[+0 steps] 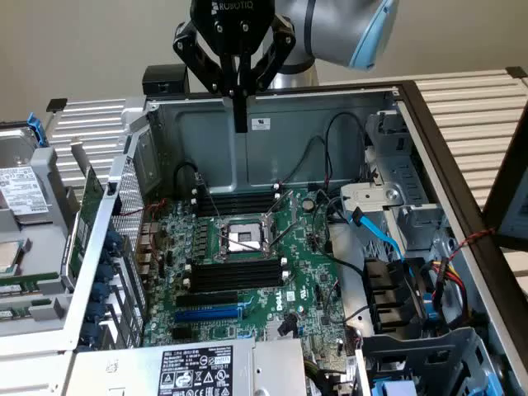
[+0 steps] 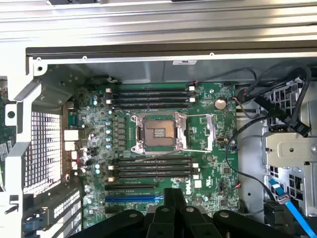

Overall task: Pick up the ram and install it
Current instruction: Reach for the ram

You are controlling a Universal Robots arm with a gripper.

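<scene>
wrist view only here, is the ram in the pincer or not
Observer: No. In the exterior view the pincer is shut, with nothing between its fingers.
Operator: how high is it hanging
Observer: High. Its fingertips show against the case's far wall, well above the motherboard.
Operator: anything green outside the case
Observer: Two thin green boards lie at the exterior view's left edge, below a hard drive. I can't tell what they are.
</scene>
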